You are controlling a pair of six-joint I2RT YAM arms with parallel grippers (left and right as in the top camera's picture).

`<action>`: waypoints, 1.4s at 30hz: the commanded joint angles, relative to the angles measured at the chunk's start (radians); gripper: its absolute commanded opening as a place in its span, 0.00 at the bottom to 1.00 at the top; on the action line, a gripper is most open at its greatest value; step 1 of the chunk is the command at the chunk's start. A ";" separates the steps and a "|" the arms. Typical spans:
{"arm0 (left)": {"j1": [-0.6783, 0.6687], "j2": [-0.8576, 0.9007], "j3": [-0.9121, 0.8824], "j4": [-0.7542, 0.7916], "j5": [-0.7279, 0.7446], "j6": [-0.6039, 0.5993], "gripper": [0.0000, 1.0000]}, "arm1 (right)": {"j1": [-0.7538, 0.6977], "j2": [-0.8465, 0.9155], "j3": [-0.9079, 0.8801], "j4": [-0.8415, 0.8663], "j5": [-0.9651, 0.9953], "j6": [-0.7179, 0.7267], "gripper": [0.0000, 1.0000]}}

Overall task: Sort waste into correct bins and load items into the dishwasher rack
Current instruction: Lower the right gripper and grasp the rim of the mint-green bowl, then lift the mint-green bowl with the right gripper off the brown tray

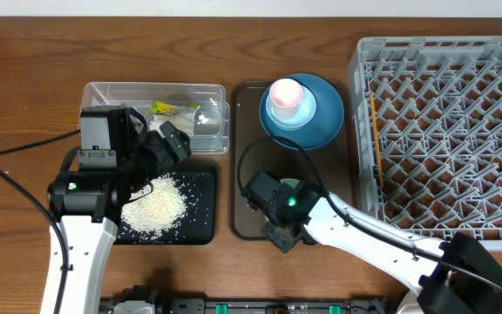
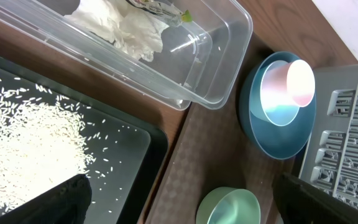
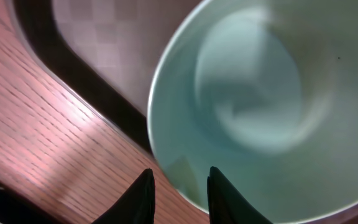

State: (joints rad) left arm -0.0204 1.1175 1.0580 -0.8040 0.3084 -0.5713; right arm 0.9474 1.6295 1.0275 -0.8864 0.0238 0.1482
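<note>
Right claw [image 3: 179, 186] pinches the rim of the bowl [image 3: 260, 93] on the brown tray [image 1: 244, 209], plate [image 1: 325, 122] with cup [image 1: 284, 100] beyond, rack [image 1: 460, 131] to its right; left claw [image 2: 179, 193] gapes above rice [image 2: 23, 143] on the black tray [image 2: 129, 149], tub [image 2: 222, 37] beyond holding tissue [image 2: 123, 25] and wrapper [image 2: 157, 9].

Left gripper [image 1: 171, 144] spread wide, right gripper [image 1: 267, 192] pinched narrow.
The left arm rises from the near edge and bends right at the wrist, its fingers [image 2: 61, 199] far apart and holding nothing. The right arm reaches in low from the near right corner, wrist turned down, its fingers [image 3: 143, 194] drawn close astride the rim of a mint-green bowl [image 3: 247, 93], one outside, one inside.
</note>
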 commanded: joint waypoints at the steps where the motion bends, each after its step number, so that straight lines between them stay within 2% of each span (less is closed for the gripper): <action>1: 0.005 0.001 0.008 0.001 -0.006 0.014 0.96 | 0.015 0.011 -0.010 -0.001 0.025 -0.008 0.27; 21: 0.005 0.001 0.008 0.001 -0.006 0.014 0.96 | 0.015 0.011 -0.011 -0.043 0.040 -0.035 0.27; 42: 0.005 0.001 0.008 0.001 -0.006 0.014 0.96 | 0.015 0.011 -0.012 0.005 0.044 -0.072 0.26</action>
State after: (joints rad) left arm -0.0204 1.1175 1.0580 -0.8040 0.3080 -0.5713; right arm 0.9474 1.6299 1.0237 -0.8879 0.0532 0.0982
